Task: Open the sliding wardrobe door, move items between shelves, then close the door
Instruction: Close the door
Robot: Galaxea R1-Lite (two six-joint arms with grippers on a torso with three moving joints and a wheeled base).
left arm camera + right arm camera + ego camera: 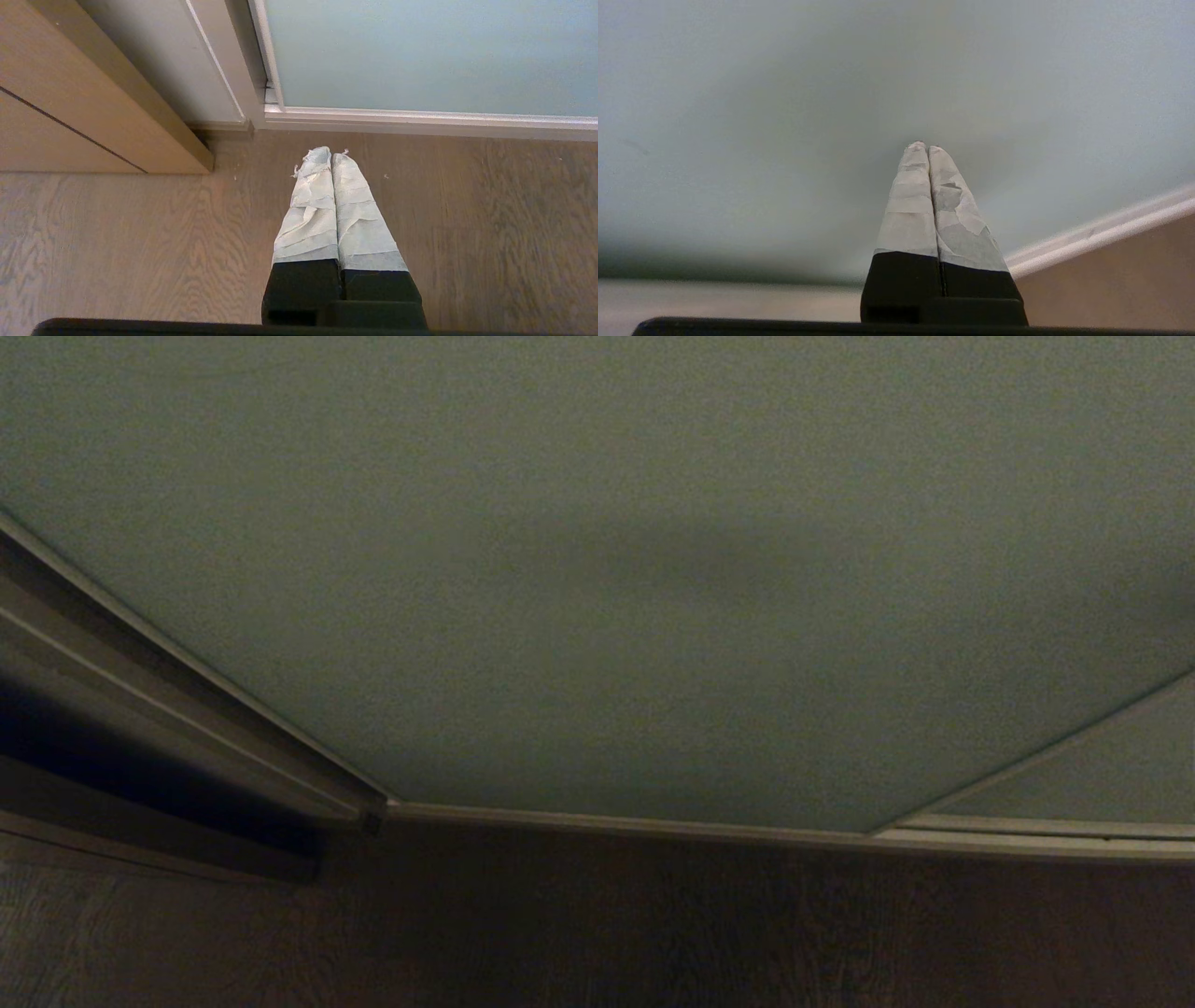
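Grey-brown wood-grain floor point(140, 261) runs up to the tall pale grey-green matte sliding wardrobe door point(597, 569), which stands upright on its silvery floor rail point(635, 823), filling my head view, almost closed. No writing shows. My right claw point(923, 148), tape-wrapped tips pressed together, empty, points at the panel. My left claw point(325, 154), likewise closed, hangs over the floor beside a light wooden cabinet point(70, 107).

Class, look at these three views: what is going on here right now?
A two-armed robot faces a sliding wardrobe door, a pale grey-green panel that fills the head view and is almost shut, so no shelves or toys show. The right gripper, fingers closed with nothing between them, points at the panel close up. The left gripper, also closed and empty, hangs parked over the wooden floor near the door's bottom rail.
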